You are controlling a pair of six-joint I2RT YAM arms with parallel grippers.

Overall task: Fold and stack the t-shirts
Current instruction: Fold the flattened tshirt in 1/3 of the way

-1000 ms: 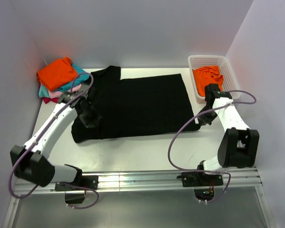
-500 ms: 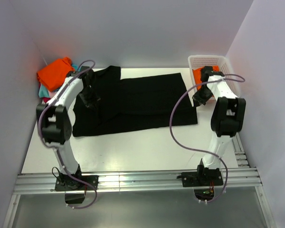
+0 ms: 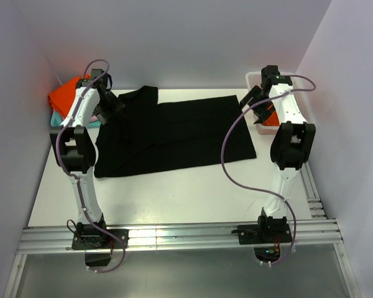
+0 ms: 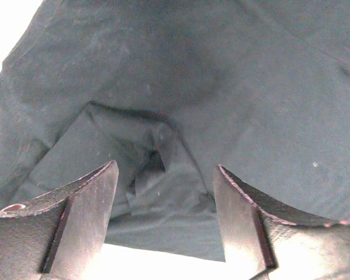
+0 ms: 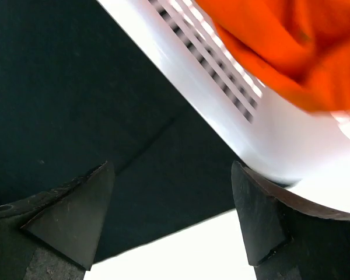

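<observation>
Both arms have swung from the black shirt's (image 3: 174,133) side edges up to its far corners. The left fingers (image 4: 81,224) and right fingers (image 5: 64,219), shut a moment ago, now stand open and empty. The cloth looks just released: a rumpled flap lies under the left fingers. The shirt is spread mid-table, so most folding remains. The left arm reaches to 10 o'clock, the right to 2 o'clock beside the basket (image 5: 221,87).

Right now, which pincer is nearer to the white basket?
Right. The right pincer hovers beside the basket wall; the left pincer is far off, over the black t-shirt at its other end.
</observation>
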